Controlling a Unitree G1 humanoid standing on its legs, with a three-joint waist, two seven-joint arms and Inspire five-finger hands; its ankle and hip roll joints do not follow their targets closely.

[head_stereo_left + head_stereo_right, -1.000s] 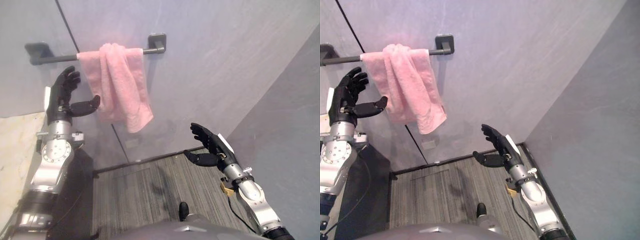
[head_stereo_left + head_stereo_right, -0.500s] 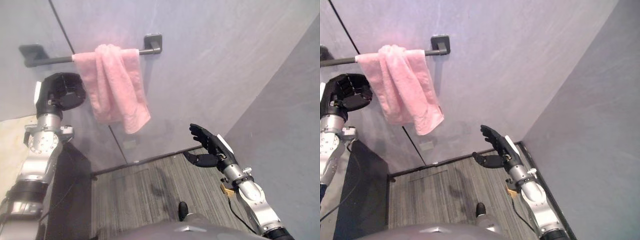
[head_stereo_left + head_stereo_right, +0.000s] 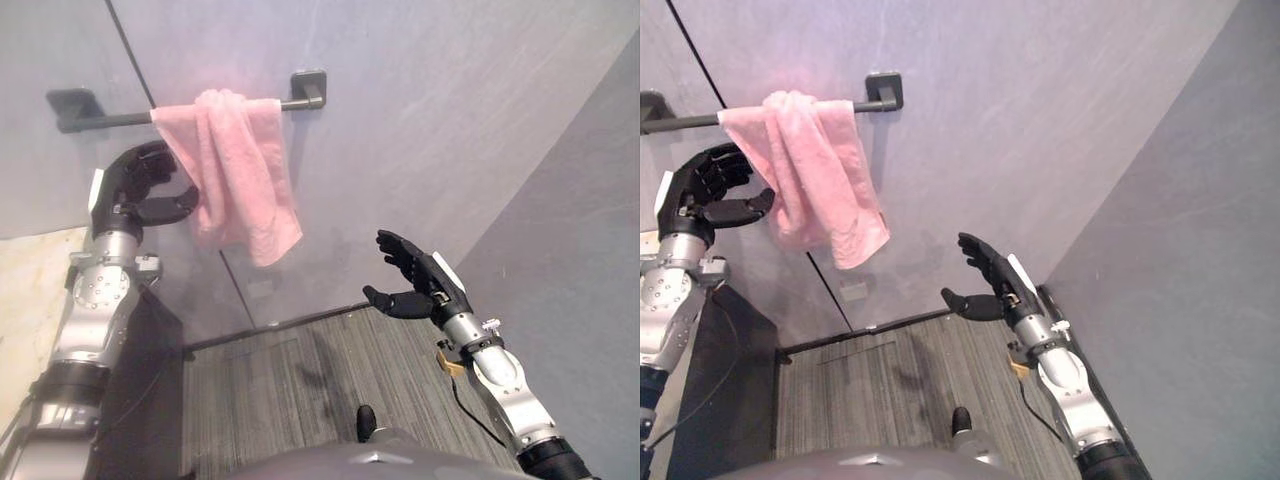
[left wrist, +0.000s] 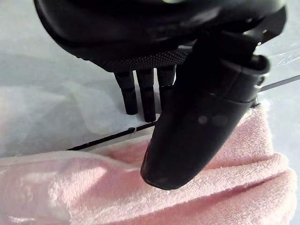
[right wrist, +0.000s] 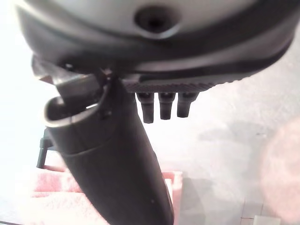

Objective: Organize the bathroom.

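Note:
A pink towel (image 3: 240, 180) hangs bunched over a dark wall bar (image 3: 105, 120), its longer end drooping to the right. My left hand (image 3: 140, 190) is raised at the towel's left edge with loosely bent fingers. Its thumb (image 4: 197, 126) reaches across the pink cloth (image 4: 234, 187), and I cannot tell whether it touches. Nothing is gripped. My right hand (image 3: 415, 280) hovers open lower down and to the right, well clear of the towel, palm turned to the left.
The bar is fixed to a grey wall with a dark vertical seam (image 3: 128, 50). A second grey wall (image 3: 590, 250) closes in on the right. Below lie striped grey flooring (image 3: 290, 390), a dark floor rail (image 3: 270, 325) and a black unit (image 3: 150, 400) at lower left.
My left hand has uncurled from a fist and moved right, up to the towel's edge. The right hand has risen slightly. The towel hangs as before.

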